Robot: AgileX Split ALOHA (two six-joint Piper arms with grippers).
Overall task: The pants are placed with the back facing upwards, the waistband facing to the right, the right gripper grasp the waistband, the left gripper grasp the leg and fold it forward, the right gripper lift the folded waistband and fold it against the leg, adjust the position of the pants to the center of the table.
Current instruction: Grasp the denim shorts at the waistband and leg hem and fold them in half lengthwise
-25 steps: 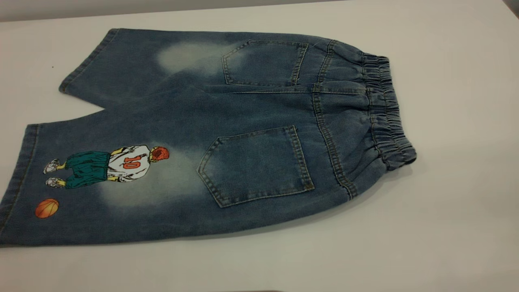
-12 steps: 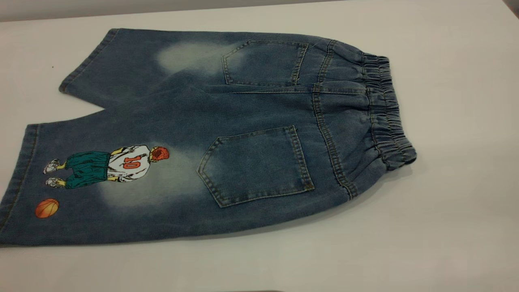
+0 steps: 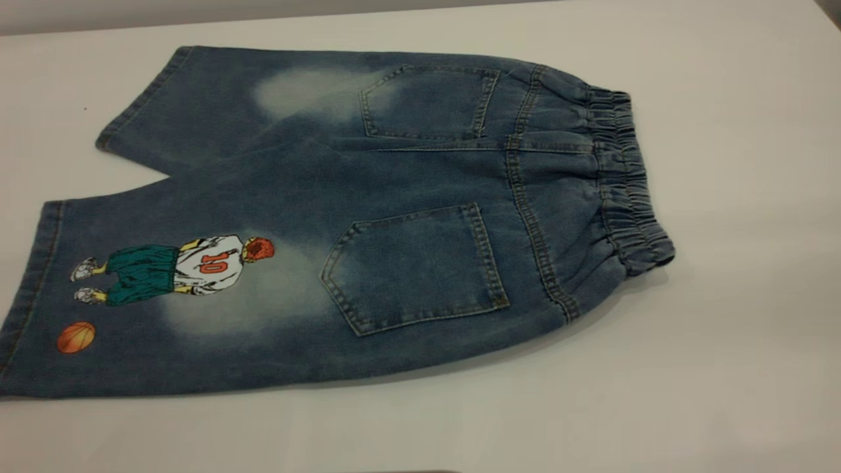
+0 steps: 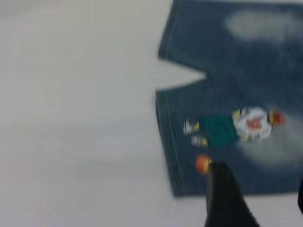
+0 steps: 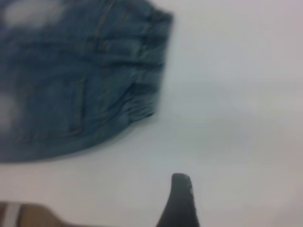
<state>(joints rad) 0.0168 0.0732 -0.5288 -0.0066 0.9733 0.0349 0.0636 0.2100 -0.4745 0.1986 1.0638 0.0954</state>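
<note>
On the table [image 3: 723, 197], the pants [image 3: 394, 197] lie flat; my left gripper [image 4: 227, 198], part open, hovers at their six o'clock edge.

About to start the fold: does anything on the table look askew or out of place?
Slightly. The pants lie flat, back up, waistband to the right, but skewed and left of centre on the table; the printed leg's hem runs off the exterior view's left edge. No damage.

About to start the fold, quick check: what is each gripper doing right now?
Left gripper: above the shorts, near the printed leg's hem, holding nothing; part open.
Right gripper: over bare table, clear of the waistband, holding nothing; open or shut cannot be told.
</note>
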